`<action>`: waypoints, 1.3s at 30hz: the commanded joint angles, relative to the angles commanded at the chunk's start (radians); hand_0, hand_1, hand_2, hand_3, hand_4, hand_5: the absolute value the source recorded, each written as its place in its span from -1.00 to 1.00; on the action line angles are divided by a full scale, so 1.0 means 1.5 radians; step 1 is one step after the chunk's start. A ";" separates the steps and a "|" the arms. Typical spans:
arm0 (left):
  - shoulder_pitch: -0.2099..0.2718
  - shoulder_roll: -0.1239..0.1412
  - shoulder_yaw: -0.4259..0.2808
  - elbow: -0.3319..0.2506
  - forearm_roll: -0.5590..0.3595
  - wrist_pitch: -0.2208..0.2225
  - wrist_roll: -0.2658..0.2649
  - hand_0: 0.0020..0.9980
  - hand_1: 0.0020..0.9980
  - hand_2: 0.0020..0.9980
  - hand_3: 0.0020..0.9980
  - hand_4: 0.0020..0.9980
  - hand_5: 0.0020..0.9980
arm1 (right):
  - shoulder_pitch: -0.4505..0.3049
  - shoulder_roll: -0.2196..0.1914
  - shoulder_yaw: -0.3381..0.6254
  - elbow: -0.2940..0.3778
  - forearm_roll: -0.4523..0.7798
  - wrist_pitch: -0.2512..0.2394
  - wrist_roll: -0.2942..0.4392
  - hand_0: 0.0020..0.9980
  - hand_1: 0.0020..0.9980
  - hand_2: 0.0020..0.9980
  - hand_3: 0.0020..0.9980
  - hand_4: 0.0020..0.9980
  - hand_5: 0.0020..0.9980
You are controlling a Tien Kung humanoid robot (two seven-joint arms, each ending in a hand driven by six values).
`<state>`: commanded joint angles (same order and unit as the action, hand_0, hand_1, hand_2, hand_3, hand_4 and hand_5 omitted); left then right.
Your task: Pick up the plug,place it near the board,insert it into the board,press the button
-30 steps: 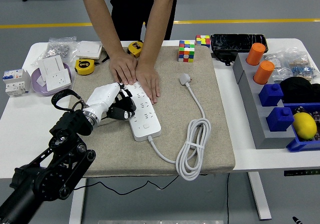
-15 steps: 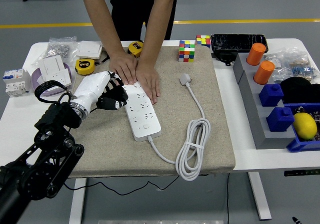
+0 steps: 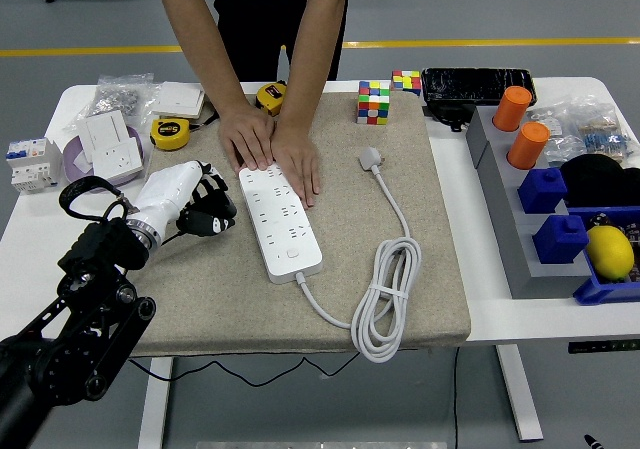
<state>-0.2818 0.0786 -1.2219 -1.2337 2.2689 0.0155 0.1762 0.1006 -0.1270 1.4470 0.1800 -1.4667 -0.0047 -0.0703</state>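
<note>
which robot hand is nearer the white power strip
Left. The left robot hand hovers just beside the long white power strip, off its left edge and not touching it. The right robot hand is out of view.

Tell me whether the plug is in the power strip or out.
Out. The plug lies loose on the beige mat, right of the power strip, apart from it, its cable trailing toward the near edge.

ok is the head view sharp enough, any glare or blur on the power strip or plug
Head view: even, soft lighting, only faint shadows; the power strip and plug are sharp on the mat without glare; the left robot hand is crisp too, no motion blur.
</note>
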 joint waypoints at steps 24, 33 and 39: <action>0.055 -0.015 -0.025 -0.070 -0.206 0.084 -0.103 1.00 1.00 0.95 0.86 1.00 1.00 | 0.000 0.000 -0.002 0.000 -0.001 0.001 0.000 0.82 0.53 0.49 0.54 1.00 1.00; 0.141 -0.021 -0.001 -0.197 -0.457 0.097 -0.236 0.85 0.99 0.86 0.87 1.00 1.00 | -0.007 0.003 0.015 0.000 -0.011 0.001 0.000 0.82 0.53 0.49 0.54 1.00 1.00; 0.174 -0.019 -0.001 -0.221 -0.626 0.087 -0.264 0.73 0.88 0.77 0.81 1.00 1.00 | -0.009 0.004 0.019 0.000 -0.011 0.001 0.001 0.82 0.53 0.49 0.54 1.00 1.00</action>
<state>-0.0207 0.0494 -1.2238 -1.5648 1.3295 0.1456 -0.2204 0.0875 -0.1205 1.4749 0.1800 -1.4833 -0.0039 -0.0694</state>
